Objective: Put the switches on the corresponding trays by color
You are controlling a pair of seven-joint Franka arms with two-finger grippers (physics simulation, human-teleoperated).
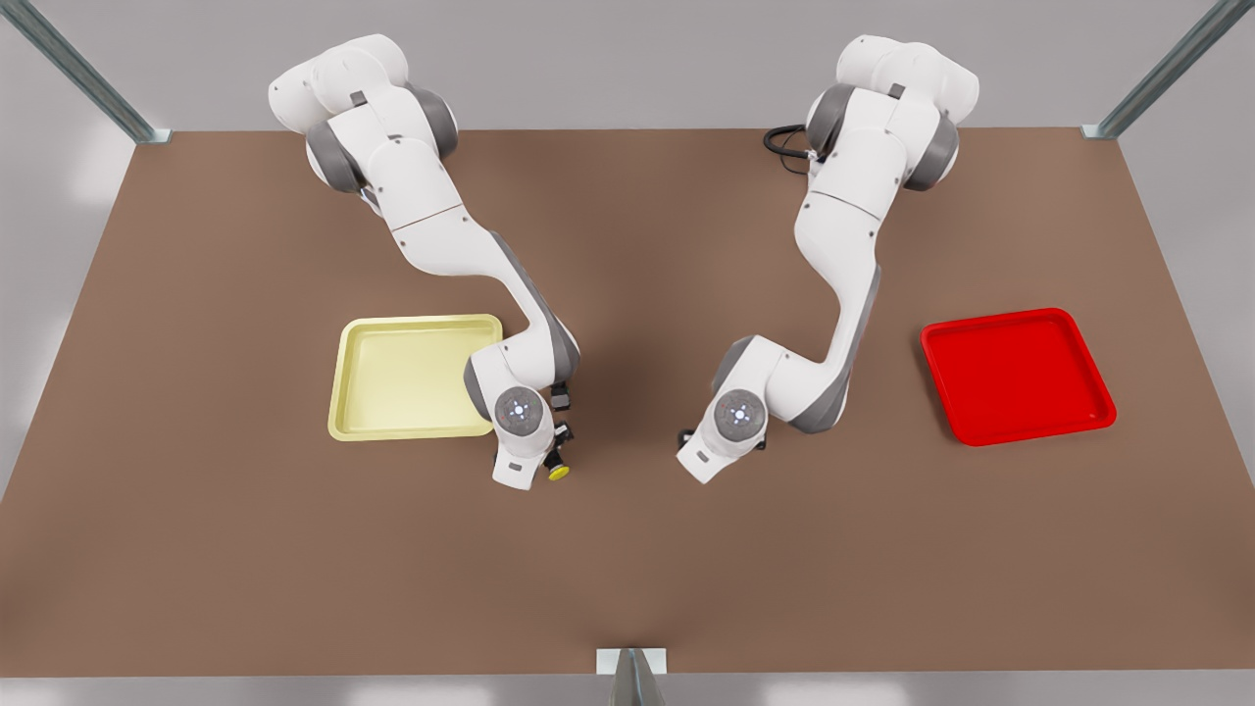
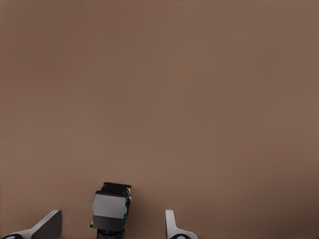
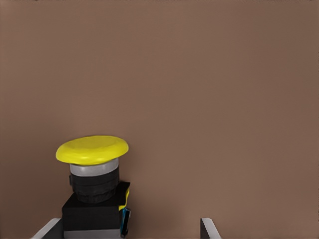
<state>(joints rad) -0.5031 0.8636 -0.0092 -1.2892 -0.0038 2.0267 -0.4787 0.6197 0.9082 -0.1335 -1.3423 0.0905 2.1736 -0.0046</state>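
The yellow-capped switch (image 3: pixel 94 191) sits between my right gripper's (image 3: pixel 127 230) open fingers, closer to one fingertip (image 3: pixel 47 230). In the front view that gripper (image 1: pixel 561 459) is on the arm at the front view's left, with the yellow cap (image 1: pixel 559 473) at its tip, just off the pale yellow tray's (image 1: pixel 422 321) near corner. My left gripper (image 2: pixel 109 225) stands open around a black-and-grey switch body (image 2: pixel 111 209) whose cap is hidden. Its hand (image 1: pixel 686 446) is low over the table's middle. The red tray (image 1: pixel 1015 378) lies far to the front view's right.
The brown table (image 1: pixel 627 569) stretches bare in front of both hands. Both arms reach in from the far edge. Metal frame posts (image 1: pixel 132 123) stand at the far corners, and a small bracket (image 1: pixel 630 662) sits at the near edge.
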